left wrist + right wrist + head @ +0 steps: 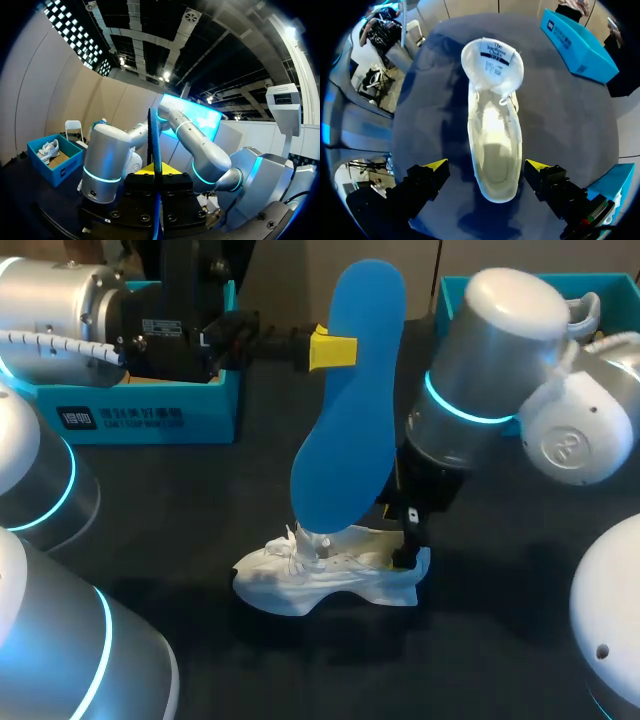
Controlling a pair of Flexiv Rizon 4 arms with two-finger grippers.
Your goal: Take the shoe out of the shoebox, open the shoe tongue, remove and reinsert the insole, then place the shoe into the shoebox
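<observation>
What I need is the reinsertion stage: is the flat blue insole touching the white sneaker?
Apart. The right wrist view shows the whole white sneaker with no flat blue insole on it.

Insole (345,400) above shoe (330,575) — shoebox (150,415) behind (far left)

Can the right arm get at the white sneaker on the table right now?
Probably yes. The right gripper hangs open over the white sneaker's heel, a finger each side, nothing between. The left gripper holds the blue insole up at the tongue end, clear of the heel.
</observation>
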